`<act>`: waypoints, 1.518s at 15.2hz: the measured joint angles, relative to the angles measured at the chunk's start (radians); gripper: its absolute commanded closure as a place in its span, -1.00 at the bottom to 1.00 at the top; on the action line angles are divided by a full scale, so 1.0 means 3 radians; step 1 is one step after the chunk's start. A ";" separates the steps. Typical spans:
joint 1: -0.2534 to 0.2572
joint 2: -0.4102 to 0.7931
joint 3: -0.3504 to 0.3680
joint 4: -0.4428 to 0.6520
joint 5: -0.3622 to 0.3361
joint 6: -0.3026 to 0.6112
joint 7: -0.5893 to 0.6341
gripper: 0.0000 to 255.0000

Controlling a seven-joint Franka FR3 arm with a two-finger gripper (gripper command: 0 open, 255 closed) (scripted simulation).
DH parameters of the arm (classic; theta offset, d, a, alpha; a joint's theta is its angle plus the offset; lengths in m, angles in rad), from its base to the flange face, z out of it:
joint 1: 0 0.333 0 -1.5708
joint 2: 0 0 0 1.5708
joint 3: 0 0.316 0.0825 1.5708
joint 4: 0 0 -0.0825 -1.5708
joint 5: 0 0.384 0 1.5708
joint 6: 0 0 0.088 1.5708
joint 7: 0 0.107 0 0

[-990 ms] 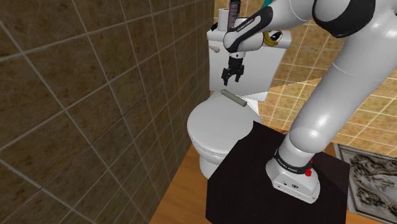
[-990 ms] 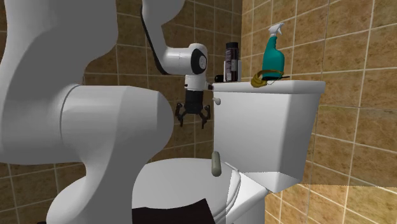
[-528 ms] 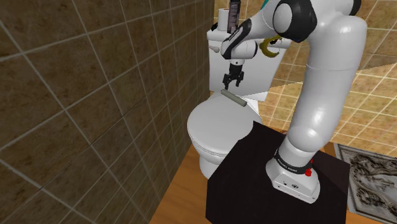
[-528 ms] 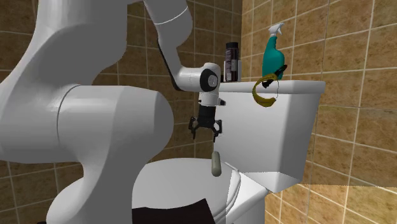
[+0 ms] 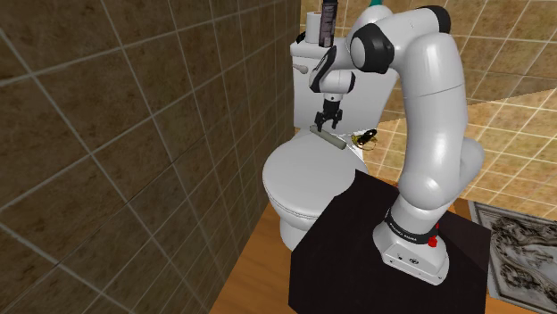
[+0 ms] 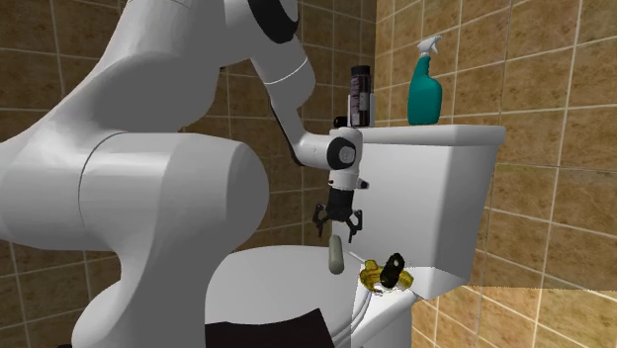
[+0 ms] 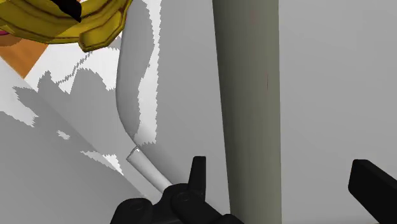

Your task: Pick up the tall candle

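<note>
The tall candle (image 5: 328, 138) is a grey-green stick lying flat on the white toilet lid (image 5: 302, 171), close to the tank. In the second exterior view the candle (image 6: 336, 255) lies right under my gripper (image 6: 338, 229). My gripper (image 5: 327, 123) points down just above the candle, open and holding nothing. In the wrist view the candle (image 7: 248, 108) runs lengthwise between my gripper (image 7: 278, 165) fingers, nearer one finger (image 7: 197, 167) than the other. Neither finger touches it.
A yellow and black object (image 6: 384, 276) is just off the back of the lid beside the candle, also visible past it (image 7: 76, 19). On the tank (image 6: 435, 188) stand a teal spray bottle (image 6: 427, 84) and a dark can (image 6: 361, 96). Tiled wall runs along the shoulder view's left.
My gripper has come down from beside the tank to just above the candle, staying open. The yellow object has fallen off the tank top to just off the back of the lid.
</note>
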 measured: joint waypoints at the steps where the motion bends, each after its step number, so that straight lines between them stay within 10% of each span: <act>1: -0.0023 0.0054 0.0016 0.0033 0.0026 0.0010 -0.0016 -1.00; 8: -0.0109 0.0317 0.0118 0.0108 0.0165 0.0173 -0.0108 -1.00; 9: -0.0108 0.0323 0.0123 0.0101 0.0172 0.0187 -0.0111 1.00; 23: -0.0082 0.0237 0.0084 0.0097 0.0122 0.0110 -0.0074 1.00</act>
